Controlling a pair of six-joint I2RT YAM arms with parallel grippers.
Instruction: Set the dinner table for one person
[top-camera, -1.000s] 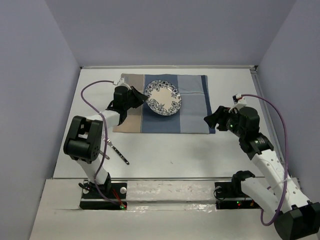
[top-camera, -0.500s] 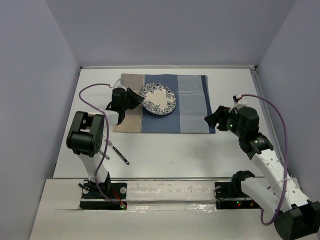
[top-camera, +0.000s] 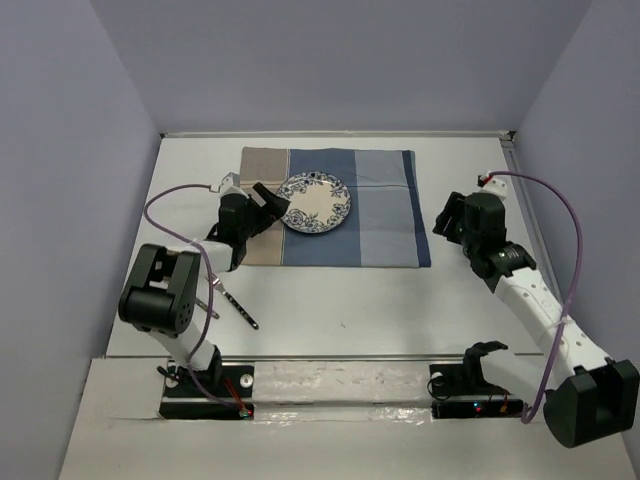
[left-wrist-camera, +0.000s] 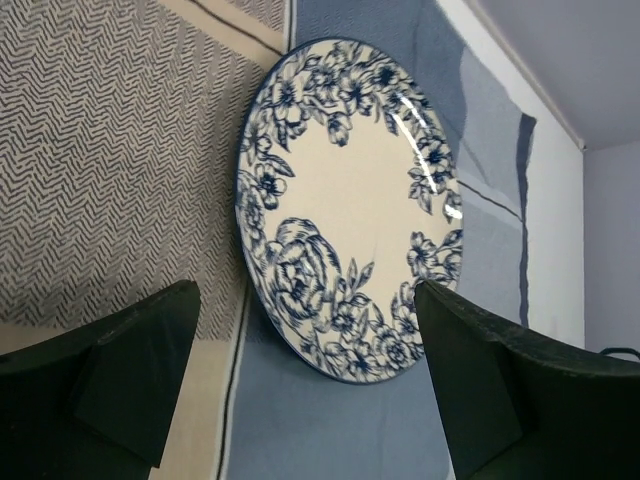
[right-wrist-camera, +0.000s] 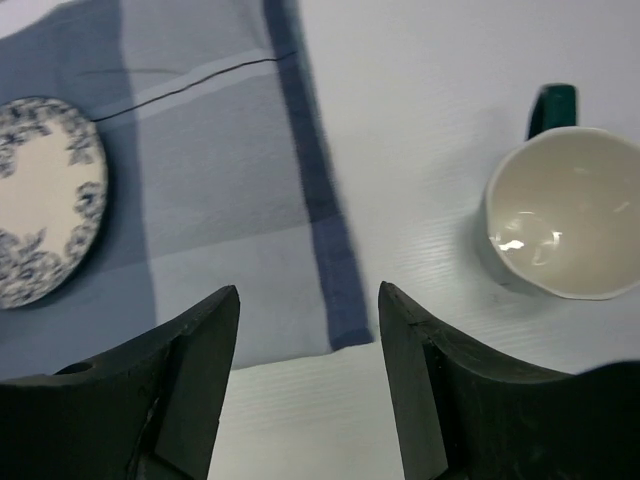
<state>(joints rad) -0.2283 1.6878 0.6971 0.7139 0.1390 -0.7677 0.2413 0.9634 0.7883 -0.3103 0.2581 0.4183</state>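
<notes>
one round, glossy floral plate (left-wrist-camera: 350, 210)

A white surface (top-camera: 400, 300) is filling the middle of the overhead view, stretching from the back wall down to the near edge. A striped cloth placemat (top-camera: 385, 215), tan at its left end and blue across the rest, is lying flat on it in the upper centre of the frame, its long sides running parallel to the back edge. A dark-handled piece of cutlery (top-camera: 240, 310) is lying slantwise on the bare white at lower left, below the placemat's lower left corner and apart from it. In the right wrist view, a white cup (right-wrist-camera: 565, 215) with a green handle is standing upright on the bare white at the right of the frame, near the placemat's blue border but not touching it.
</notes>
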